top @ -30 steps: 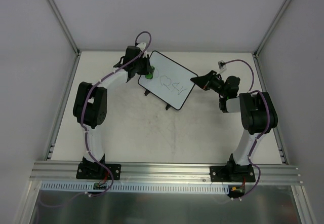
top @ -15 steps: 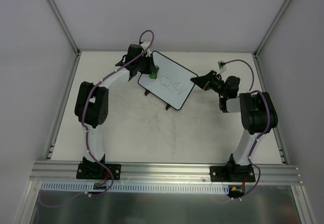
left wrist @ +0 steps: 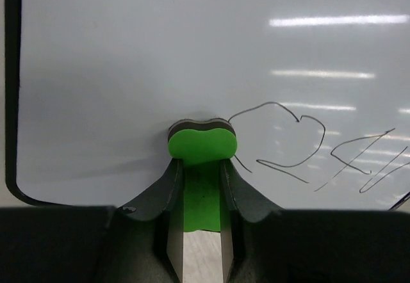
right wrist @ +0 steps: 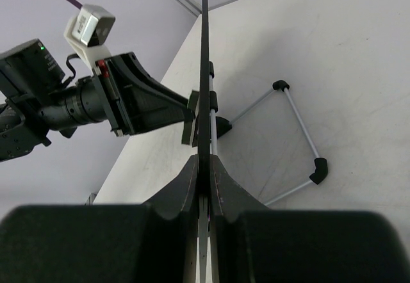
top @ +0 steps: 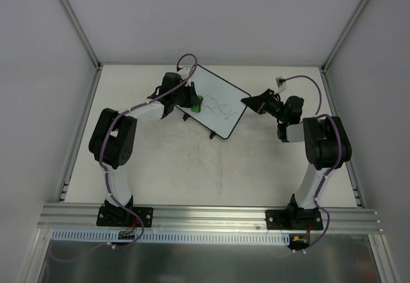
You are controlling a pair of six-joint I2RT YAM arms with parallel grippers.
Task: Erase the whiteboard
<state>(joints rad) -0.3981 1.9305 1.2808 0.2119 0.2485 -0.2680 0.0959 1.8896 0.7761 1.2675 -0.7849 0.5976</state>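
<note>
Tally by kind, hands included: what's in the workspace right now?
whiteboard: 1
green eraser: 1
hands: 2 (left hand shut on the green eraser, right hand shut on the whiteboard's edge)
total: 4

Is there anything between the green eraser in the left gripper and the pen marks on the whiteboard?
Nothing visible. The left gripper holds the green eraser against the whiteboard, and the pen marks lie just beside it, with only bare board between.
</note>
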